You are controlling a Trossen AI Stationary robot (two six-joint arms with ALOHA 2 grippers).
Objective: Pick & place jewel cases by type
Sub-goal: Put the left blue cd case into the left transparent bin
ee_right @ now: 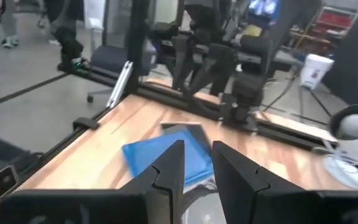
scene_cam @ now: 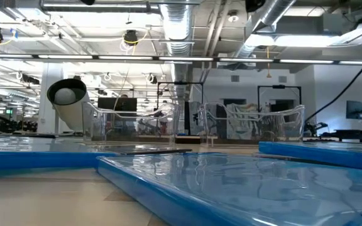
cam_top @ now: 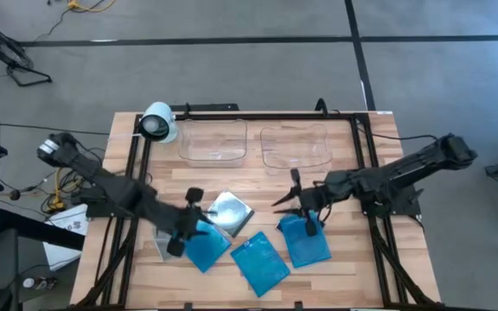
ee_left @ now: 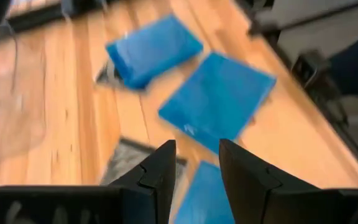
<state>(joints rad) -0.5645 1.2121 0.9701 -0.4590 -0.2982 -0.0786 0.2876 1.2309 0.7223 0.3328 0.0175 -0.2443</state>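
Three blue jewel cases lie flat on the wooden table: one at the left [cam_top: 206,248], one in the middle [cam_top: 260,264], one at the right [cam_top: 306,241]. A clear case with a silvery inside [cam_top: 230,212] lies just behind them. A grey case [cam_top: 160,247] lies partly under my left arm. My left gripper [cam_top: 188,221] is open above the left blue case [ee_left: 205,198] and the clear case [ee_left: 122,163]. My right gripper [cam_top: 287,195] is open above the table, just behind the right blue case. In the right wrist view a blue case [ee_right: 160,157] shows past its fingers.
Two clear rounded trays [cam_top: 213,142] [cam_top: 296,146] stand at the table's far side. A white cylindrical camera [cam_top: 157,122] sits at the far left. Black frame rails [cam_top: 366,147] run along the table's edges. Bare wood lies between the trays and the cases.
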